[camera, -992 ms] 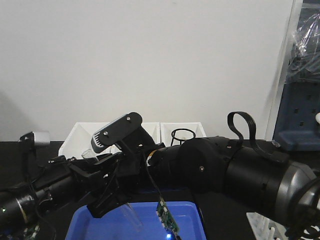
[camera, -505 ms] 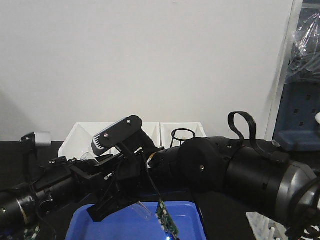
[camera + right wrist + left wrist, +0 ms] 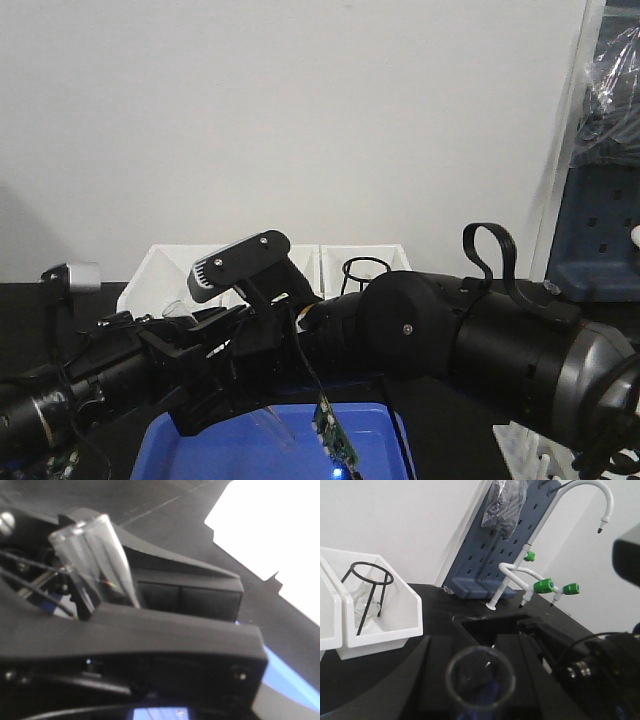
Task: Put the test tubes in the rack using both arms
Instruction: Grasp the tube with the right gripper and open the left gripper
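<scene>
Pinching a clear glass test tube [image 3: 480, 672] near its round open rim, seen end-on from the left wrist, the black left gripper [image 3: 480, 695] holds it tilted over a blue tray [image 3: 370, 430] in the front view; the right gripper [image 3: 215, 400] grips it too

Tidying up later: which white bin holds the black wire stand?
The white bin nearer the blue pegboard; the wire stand rises from it, none shows in its neighbour.

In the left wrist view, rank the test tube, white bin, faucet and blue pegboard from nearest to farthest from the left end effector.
1. The test tube, bottom centre, right up close.
2. The white bin, to the left.
3. The faucet and the blue pegboard, back right: too close to call.
</scene>
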Tool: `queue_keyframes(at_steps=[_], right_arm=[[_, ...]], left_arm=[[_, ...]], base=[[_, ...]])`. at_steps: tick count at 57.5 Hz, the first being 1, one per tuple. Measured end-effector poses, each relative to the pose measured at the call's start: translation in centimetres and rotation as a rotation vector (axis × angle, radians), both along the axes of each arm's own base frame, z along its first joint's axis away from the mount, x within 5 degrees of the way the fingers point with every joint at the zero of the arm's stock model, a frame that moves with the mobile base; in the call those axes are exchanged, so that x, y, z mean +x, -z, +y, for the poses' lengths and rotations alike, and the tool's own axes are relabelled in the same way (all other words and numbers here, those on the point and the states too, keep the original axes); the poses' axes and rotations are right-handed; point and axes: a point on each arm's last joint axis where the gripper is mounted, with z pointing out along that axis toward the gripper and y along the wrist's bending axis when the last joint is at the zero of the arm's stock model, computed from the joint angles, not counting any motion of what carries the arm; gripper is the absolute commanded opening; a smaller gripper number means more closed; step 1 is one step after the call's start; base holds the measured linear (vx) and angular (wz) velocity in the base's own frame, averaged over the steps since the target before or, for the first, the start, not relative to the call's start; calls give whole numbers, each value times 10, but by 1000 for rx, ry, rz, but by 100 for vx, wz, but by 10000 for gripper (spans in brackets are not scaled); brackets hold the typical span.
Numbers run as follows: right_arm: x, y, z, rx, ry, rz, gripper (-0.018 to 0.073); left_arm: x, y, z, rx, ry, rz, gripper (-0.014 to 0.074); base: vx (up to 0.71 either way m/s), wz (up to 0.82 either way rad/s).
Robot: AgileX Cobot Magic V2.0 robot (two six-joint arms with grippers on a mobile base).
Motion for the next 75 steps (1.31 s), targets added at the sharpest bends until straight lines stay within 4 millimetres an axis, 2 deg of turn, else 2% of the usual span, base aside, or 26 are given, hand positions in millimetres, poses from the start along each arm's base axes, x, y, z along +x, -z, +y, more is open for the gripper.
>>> queue_keyframes(at_steps=[8, 22, 28, 75], right_arm=[[-2, -1, 2, 28, 4, 26, -12], [0, -3, 3, 57, 18, 14, -12], [0, -4, 3, 66, 23, 9, -12], [5, -3, 2, 61, 45, -41, -12]], left_arm=[[1, -2, 1, -27, -18, 9, 85], [4, -4, 4, -86, -60, 31, 318], [4, -4, 4, -93, -64, 33, 374], [7, -9, 7, -130, -108, -1, 407]], base=[[0, 0], [0, 0], [0, 0], [0, 0]])
